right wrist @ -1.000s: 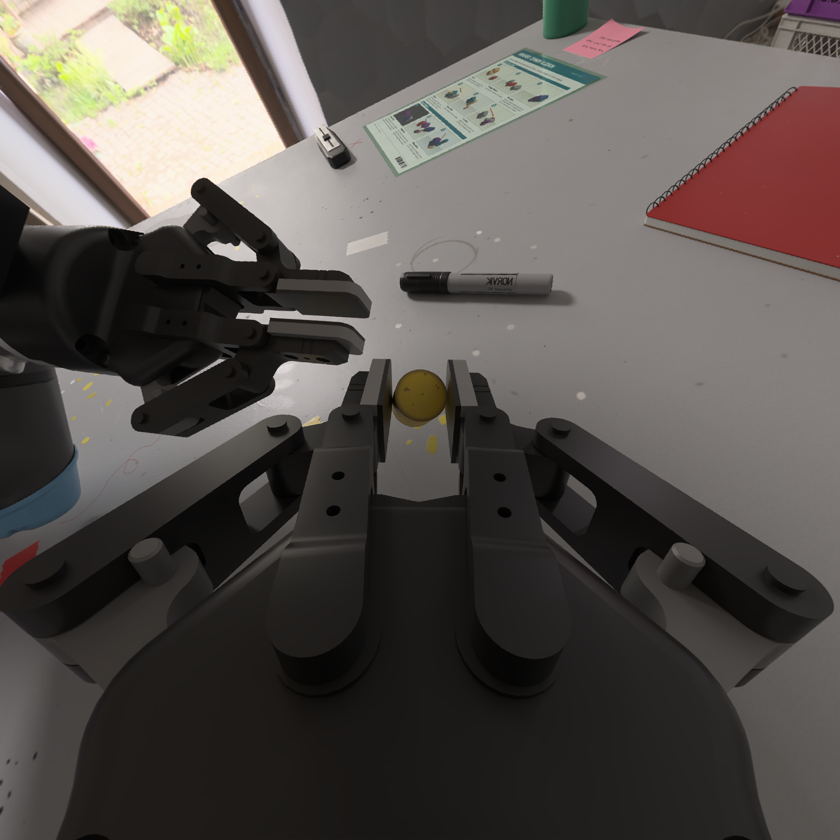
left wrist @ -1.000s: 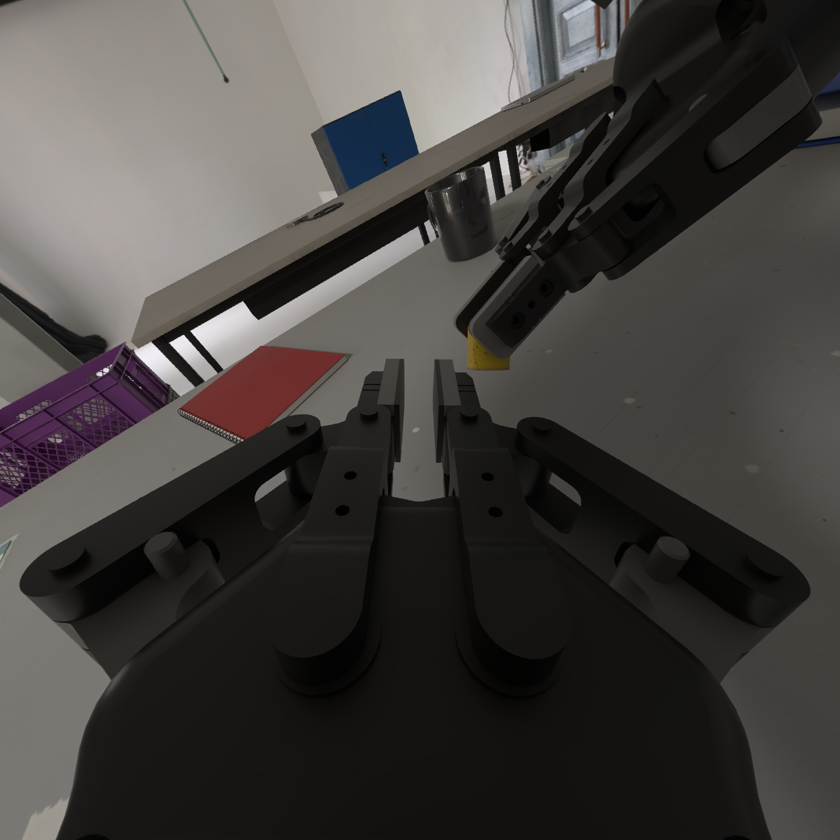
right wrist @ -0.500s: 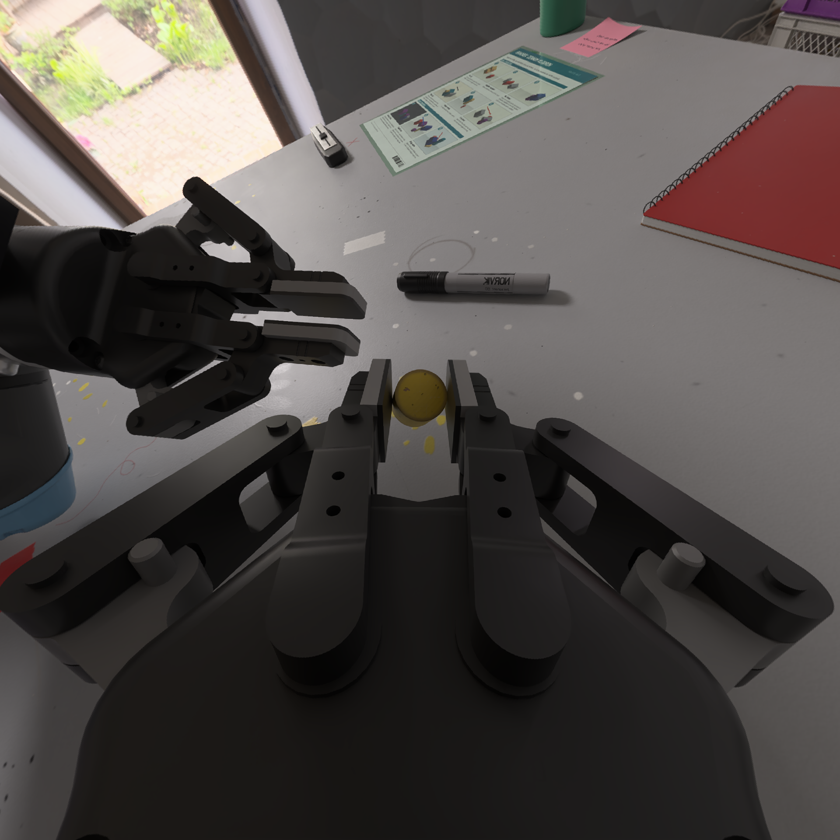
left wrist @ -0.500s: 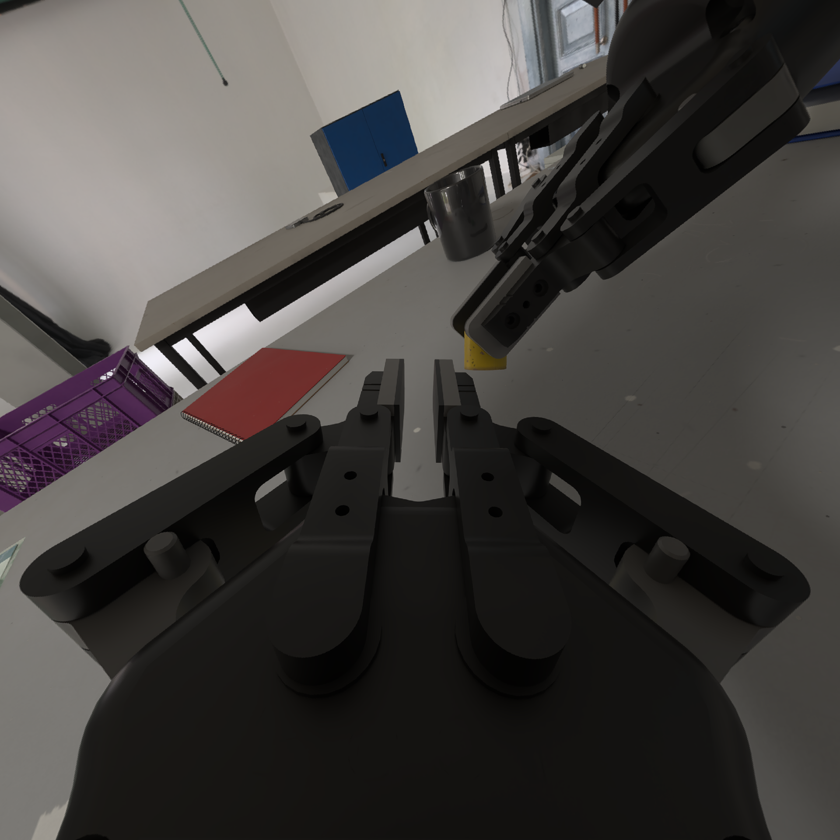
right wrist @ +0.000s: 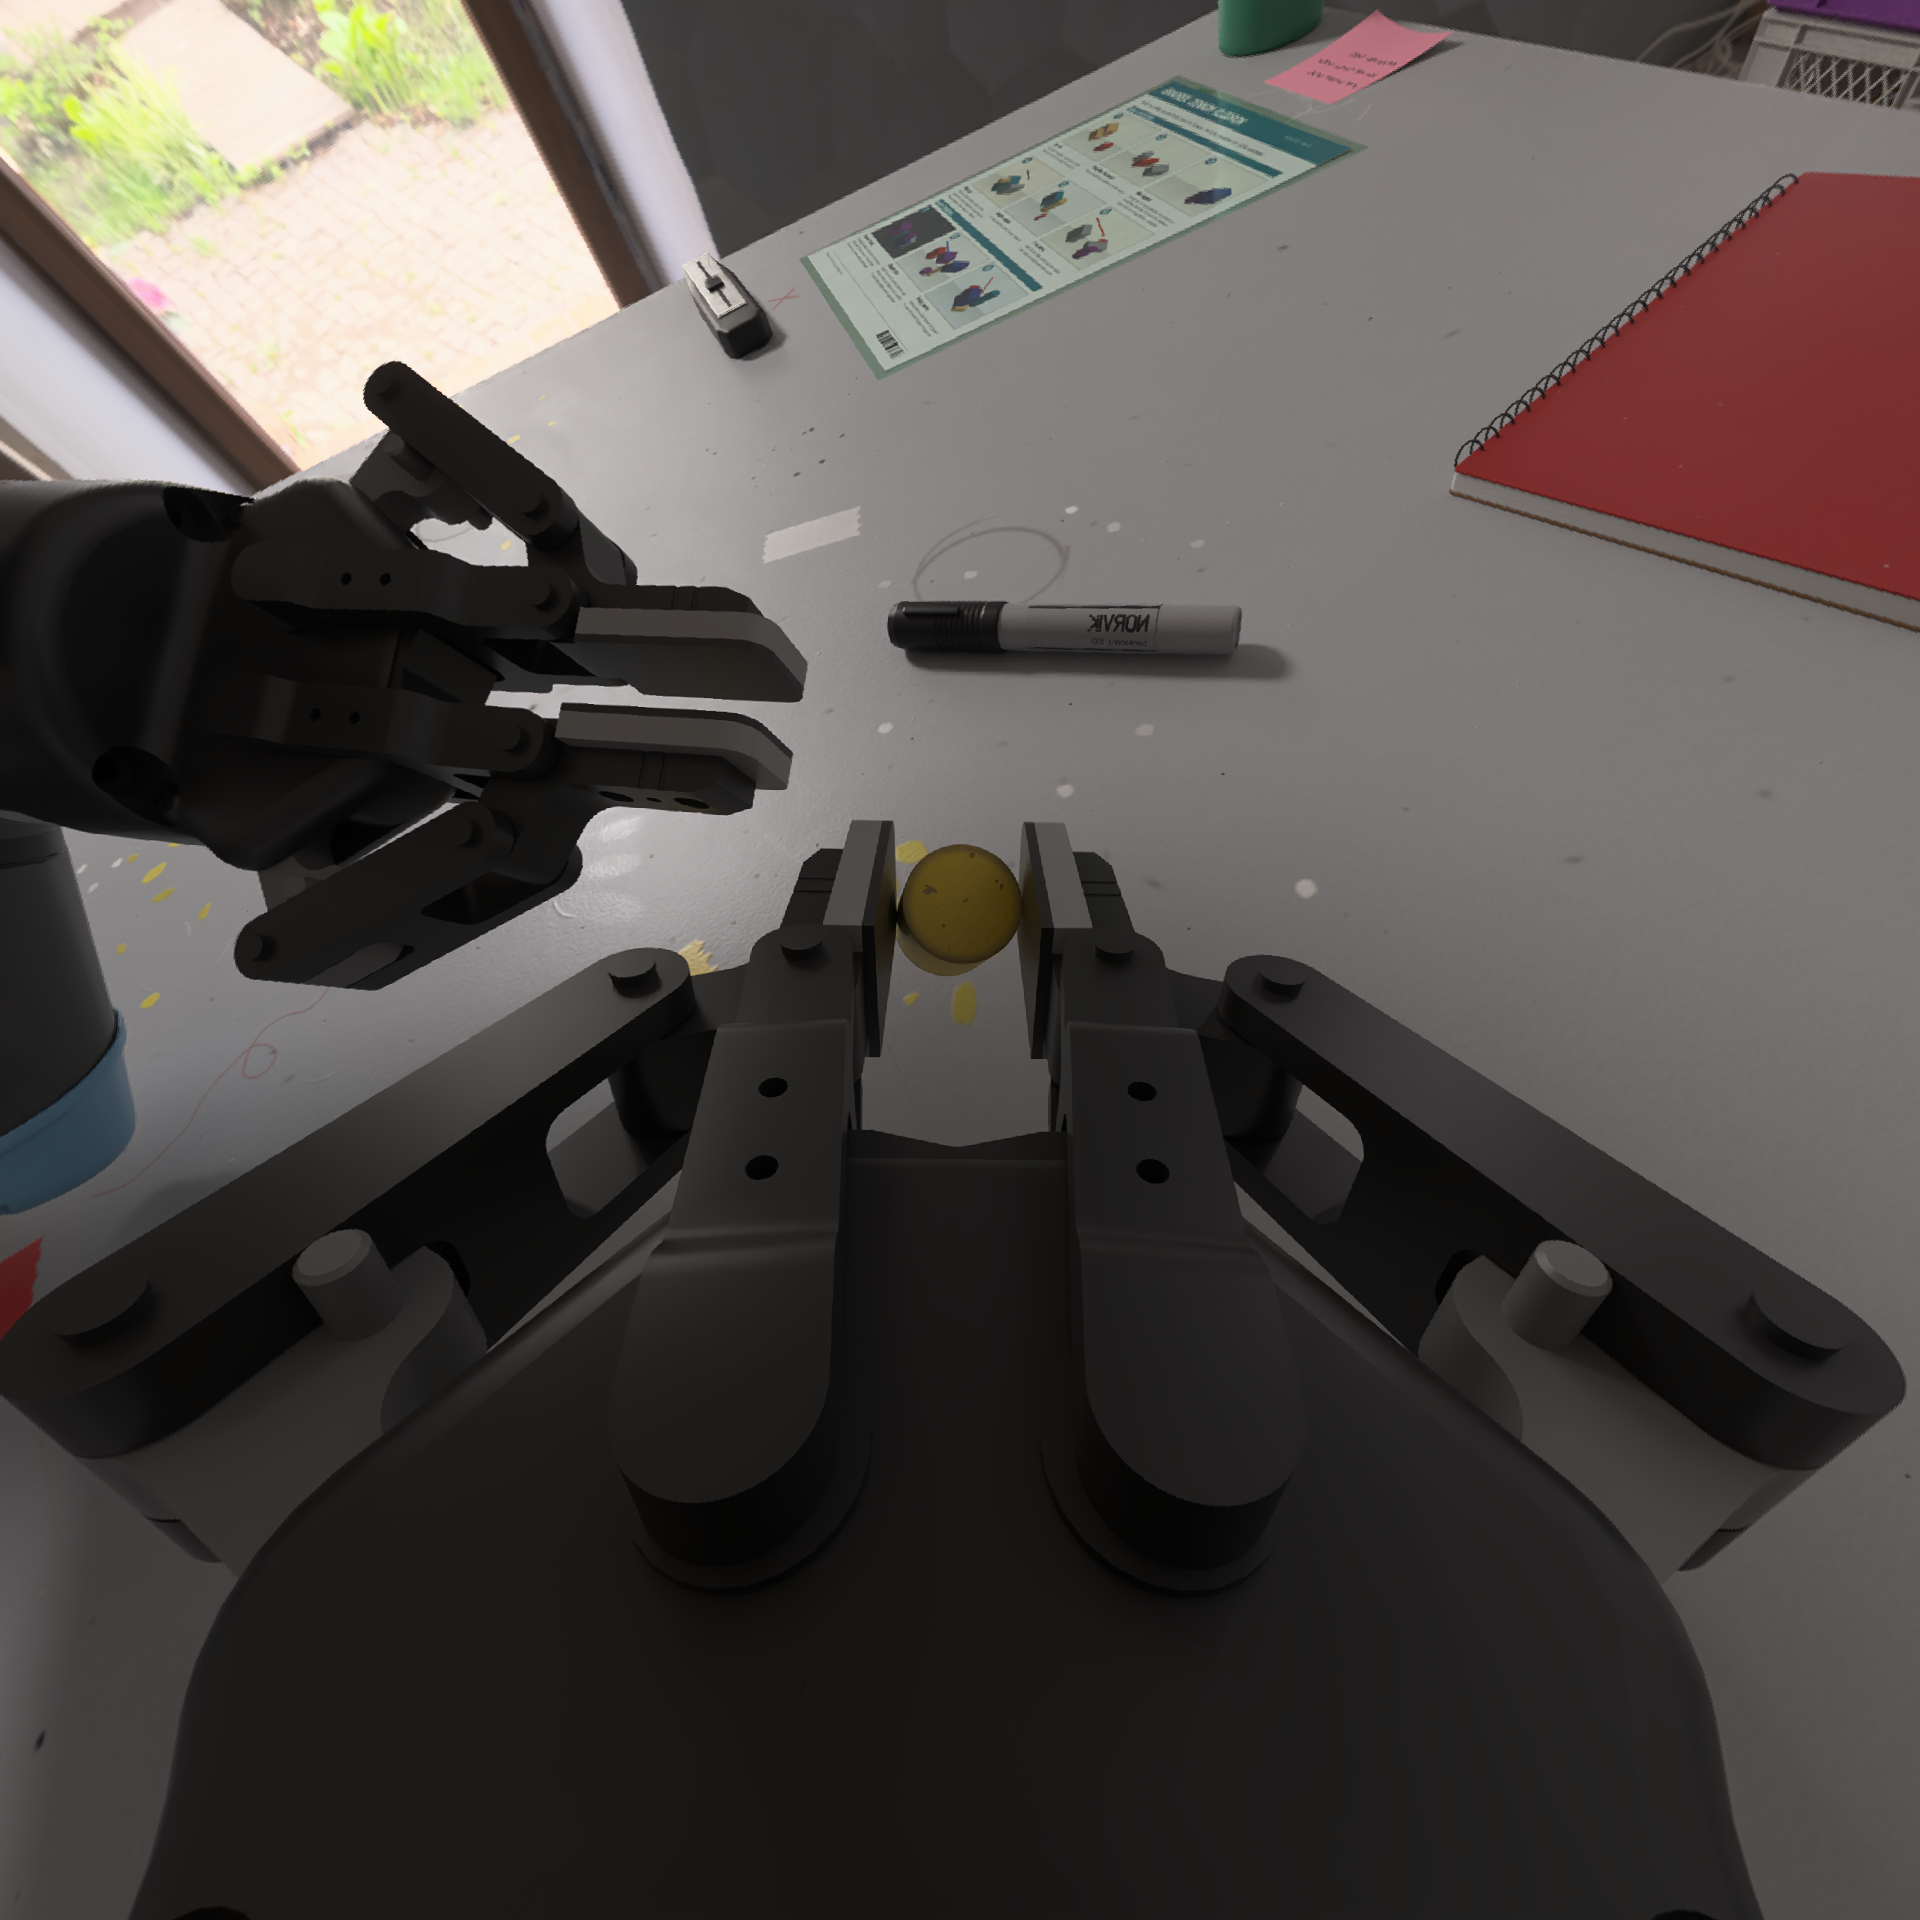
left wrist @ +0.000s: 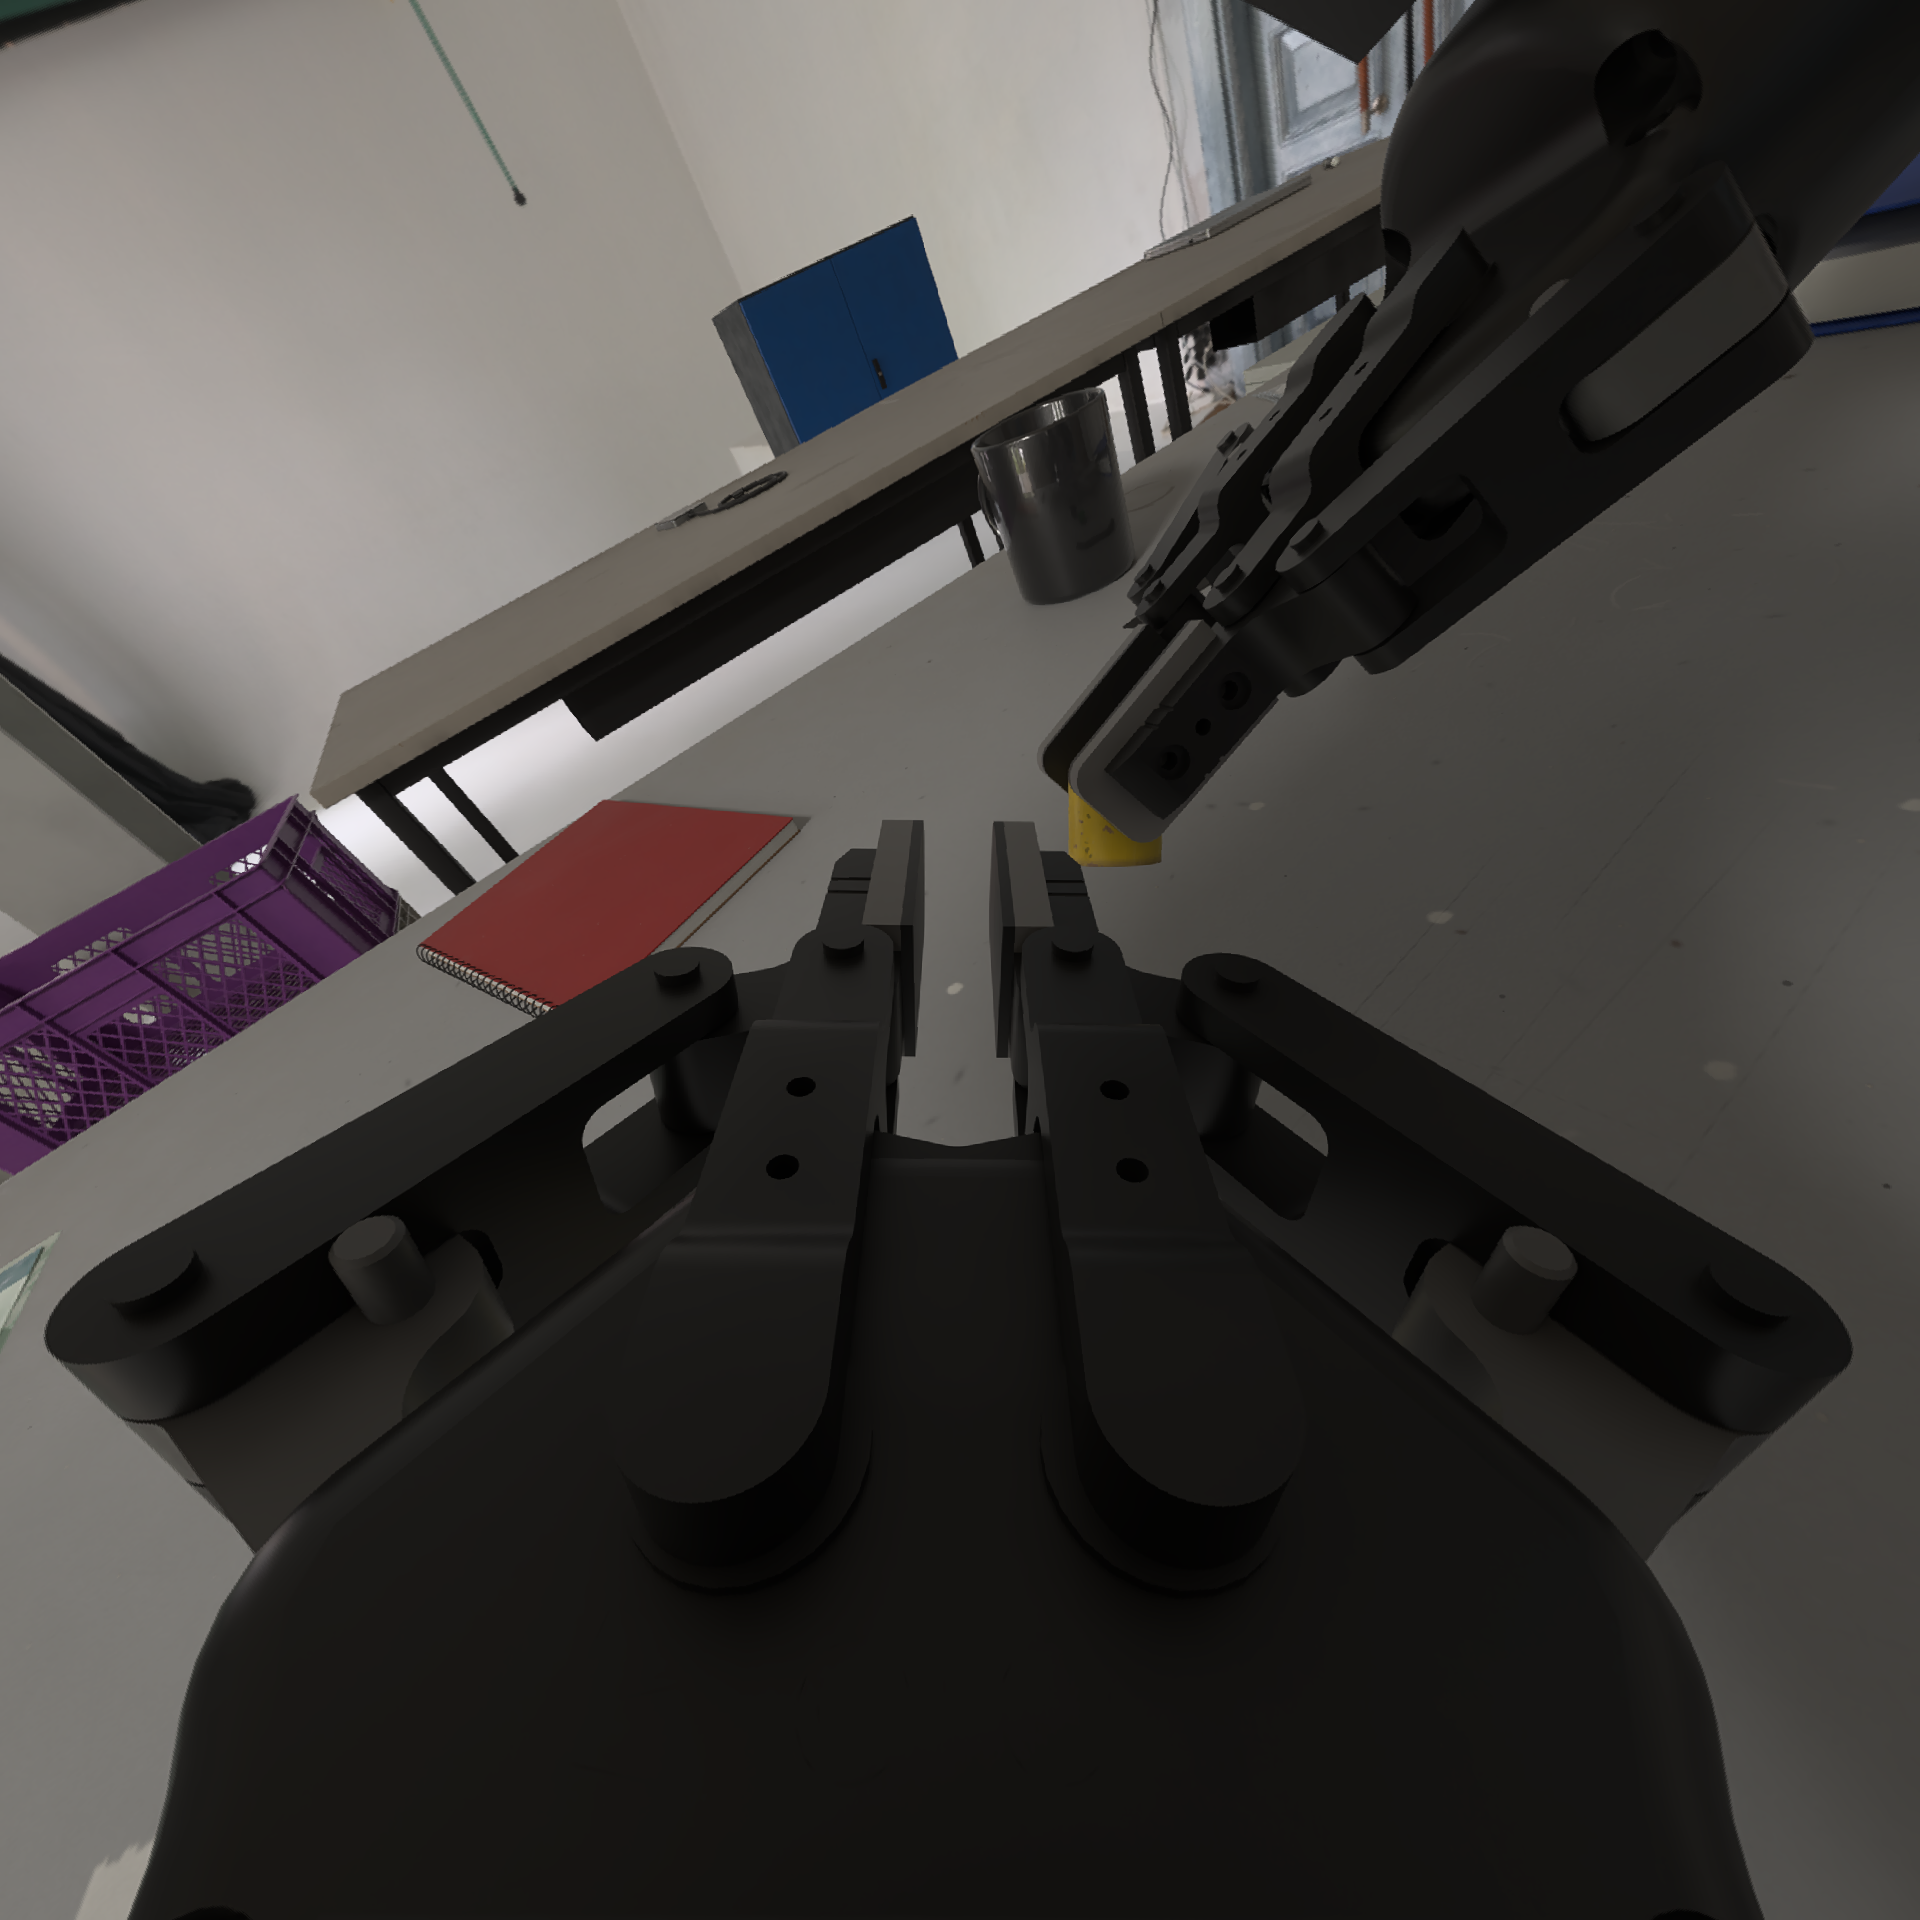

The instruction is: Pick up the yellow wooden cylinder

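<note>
The yellow wooden cylinder [right wrist: 958, 900] stands upright between the fingers of my right gripper [right wrist: 958, 883], which is shut on it. The right wrist view looks down on its round top. In the left wrist view the cylinder [left wrist: 1110, 844] sticks out below the right gripper's fingertips, at or just above the grey table [left wrist: 1455, 935]; I cannot tell which. My left gripper [left wrist: 957, 862] is empty, its jaws nearly together with a narrow gap. It hovers to the left of the cylinder and shows in the right wrist view [right wrist: 764, 707].
A black-capped marker [right wrist: 1065, 629] lies just beyond the cylinder. A red spiral notebook [right wrist: 1745, 395] lies at the right, a printed sheet [right wrist: 1081, 197] and a small black clip [right wrist: 727, 307] farther back. A metal mug [left wrist: 1055, 499] and a purple crate [left wrist: 156, 987] show in the left wrist view.
The right gripper stays shut on the cylinder. The table objects have drifted slightly in both views, so both arms have moved a little. No jaw has opened or closed.
</note>
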Motion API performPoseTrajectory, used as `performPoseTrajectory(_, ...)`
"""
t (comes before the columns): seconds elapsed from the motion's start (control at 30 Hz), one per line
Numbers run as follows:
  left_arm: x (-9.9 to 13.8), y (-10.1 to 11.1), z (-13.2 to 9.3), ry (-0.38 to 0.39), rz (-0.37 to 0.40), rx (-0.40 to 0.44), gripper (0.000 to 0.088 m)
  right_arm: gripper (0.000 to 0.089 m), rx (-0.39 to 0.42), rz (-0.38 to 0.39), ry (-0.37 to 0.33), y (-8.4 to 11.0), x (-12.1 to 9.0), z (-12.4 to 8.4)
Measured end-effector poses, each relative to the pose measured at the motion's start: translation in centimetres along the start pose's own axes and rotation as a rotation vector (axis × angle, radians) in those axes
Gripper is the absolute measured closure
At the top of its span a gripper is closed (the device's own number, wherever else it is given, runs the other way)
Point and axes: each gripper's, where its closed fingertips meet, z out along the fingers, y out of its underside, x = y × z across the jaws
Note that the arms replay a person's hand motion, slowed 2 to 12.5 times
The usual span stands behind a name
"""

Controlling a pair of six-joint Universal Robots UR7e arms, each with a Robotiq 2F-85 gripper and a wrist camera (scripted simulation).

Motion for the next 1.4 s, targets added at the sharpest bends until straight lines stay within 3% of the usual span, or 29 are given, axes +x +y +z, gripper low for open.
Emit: performPoseTrajectory(1.4,0.08,0.29,0.1,-0.005,0.014,-0.022,0.0766,0.0678,-0.018,-0.034,0.035,0.02,0.01,0.07)
